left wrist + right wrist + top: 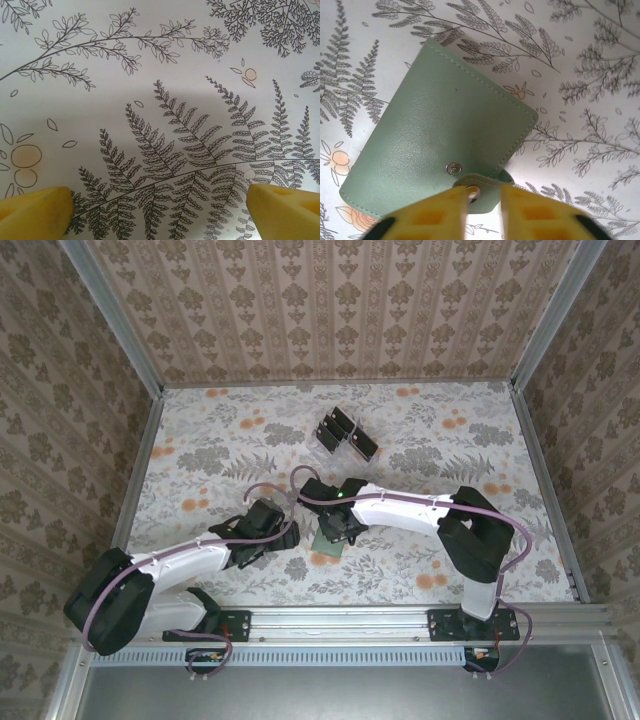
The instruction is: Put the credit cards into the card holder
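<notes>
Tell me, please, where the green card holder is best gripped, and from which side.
Grip the snap tab at the edge of the card holder, coming from above with the jaws on either side of it. The holder lies flat on the table, so its body gives no hold; the tab seems to curl up off it.

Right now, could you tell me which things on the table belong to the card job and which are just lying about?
Job: credit cards; green card holder.
Just there: clear slotted rack holding the cards; floral table cover.
</notes>
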